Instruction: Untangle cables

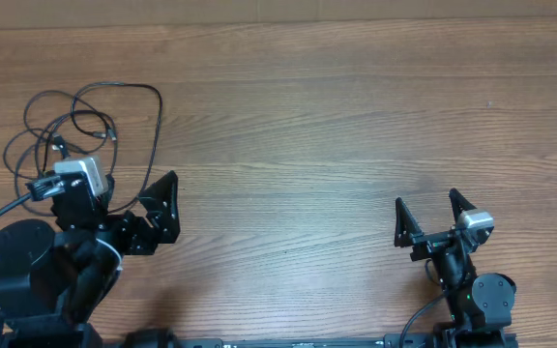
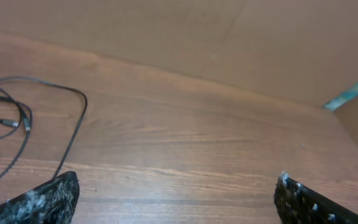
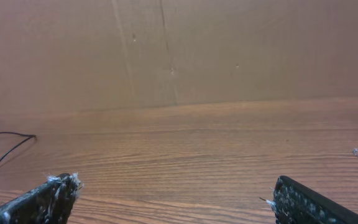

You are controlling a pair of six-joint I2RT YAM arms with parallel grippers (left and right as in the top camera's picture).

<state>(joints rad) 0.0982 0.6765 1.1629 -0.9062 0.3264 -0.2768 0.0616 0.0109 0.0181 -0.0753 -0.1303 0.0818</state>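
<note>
Lying in the upper left of the overhead frame, the cables (image 1: 122, 86) sprawl in loose loops just up-left of the left gripper (image 1: 158, 217), the nearer one, its jaws spread and empty. The right gripper (image 1: 427, 208), equally spread and empty, sits well apart at lower right.

Table (image 1: 337, 116): wood grain, smooth, faint sheen | cables (image 1: 77, 124): thin black sheath, matt, with small silvery plug ends | left gripper fingers (image 2: 45, 202) and right gripper fingers (image 3: 45, 198): black, rough, flecked with white scuffs | back wall (image 3: 229, 50): brown cardboard, matt, creased.
</note>
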